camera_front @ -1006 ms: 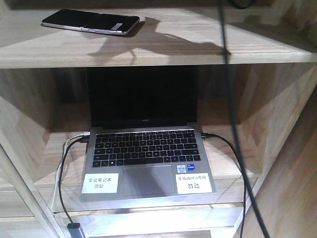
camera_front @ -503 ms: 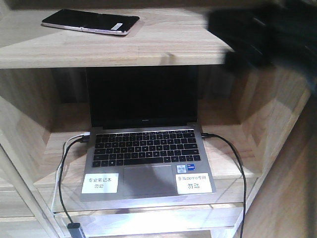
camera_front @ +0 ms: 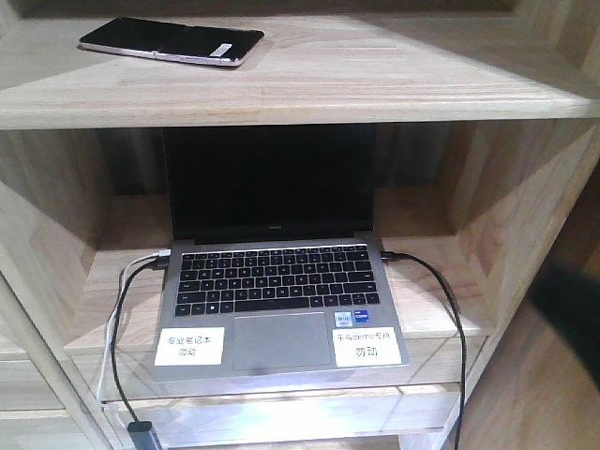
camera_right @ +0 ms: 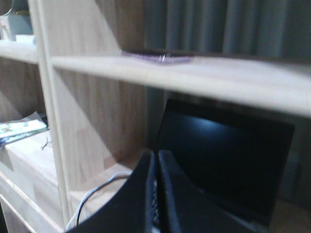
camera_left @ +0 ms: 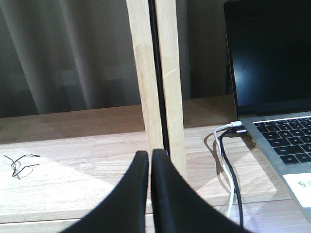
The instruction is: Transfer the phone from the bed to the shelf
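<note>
Phone (camera_front: 172, 41) lies flat on the top plank of the shelf (camera_front: 375, 84), near its back-left corner, nothing touching it. Open grey laptop (camera_front: 281, 300) sits in the compartment below, cables (camera_front: 117, 319) plugged at both sides. Left gripper (camera_left: 149, 160) has jaws closed together, empty, in front of a shelf upright. Right gripper (camera_right: 156, 160) likewise pressed closed, holding nothing, below the phone's plank.

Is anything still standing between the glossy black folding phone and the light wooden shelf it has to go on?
Nothing visible does. The glossy black phone already lies flat on the upper plank of the light wooden shelf, above the open grey laptop, with no gripper touching it.
</note>
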Tool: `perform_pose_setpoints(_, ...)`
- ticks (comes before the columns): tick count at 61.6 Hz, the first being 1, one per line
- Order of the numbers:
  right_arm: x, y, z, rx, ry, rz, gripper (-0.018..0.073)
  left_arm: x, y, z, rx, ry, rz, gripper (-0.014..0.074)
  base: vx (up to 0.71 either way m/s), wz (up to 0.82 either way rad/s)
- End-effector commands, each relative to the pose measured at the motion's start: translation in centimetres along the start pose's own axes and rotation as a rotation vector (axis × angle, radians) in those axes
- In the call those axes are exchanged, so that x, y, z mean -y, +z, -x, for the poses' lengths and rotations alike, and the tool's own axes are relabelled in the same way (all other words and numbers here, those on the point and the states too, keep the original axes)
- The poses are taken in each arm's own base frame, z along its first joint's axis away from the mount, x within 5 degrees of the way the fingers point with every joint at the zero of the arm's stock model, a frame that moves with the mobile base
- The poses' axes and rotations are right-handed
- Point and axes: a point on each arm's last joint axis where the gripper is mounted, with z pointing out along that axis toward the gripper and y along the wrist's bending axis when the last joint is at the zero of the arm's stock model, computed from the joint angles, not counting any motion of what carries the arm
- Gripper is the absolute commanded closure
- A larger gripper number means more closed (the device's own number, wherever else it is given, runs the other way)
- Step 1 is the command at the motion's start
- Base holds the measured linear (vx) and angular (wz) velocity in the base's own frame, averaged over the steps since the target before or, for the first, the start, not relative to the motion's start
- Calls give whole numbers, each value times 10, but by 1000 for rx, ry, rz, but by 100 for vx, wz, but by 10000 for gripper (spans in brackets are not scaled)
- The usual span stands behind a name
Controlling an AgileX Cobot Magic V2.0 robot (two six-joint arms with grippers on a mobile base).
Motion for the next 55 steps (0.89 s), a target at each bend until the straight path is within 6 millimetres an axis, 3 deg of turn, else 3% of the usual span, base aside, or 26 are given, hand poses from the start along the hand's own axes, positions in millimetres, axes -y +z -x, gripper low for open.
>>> perform_pose_setpoints(1,0,-9,-4,52,13,-38,565,-2,-3,14,105,-14,8,595,0,0)
perform_pose_setpoints(13,-2,-16,-18,56,11,-38,564,-2,-3,14,105,-14,8,595,0,0)
perform_pose_setpoints(55,2,-16,-17,73,33,-71,564,-2,-3,14,105,-14,8,595,0,0)
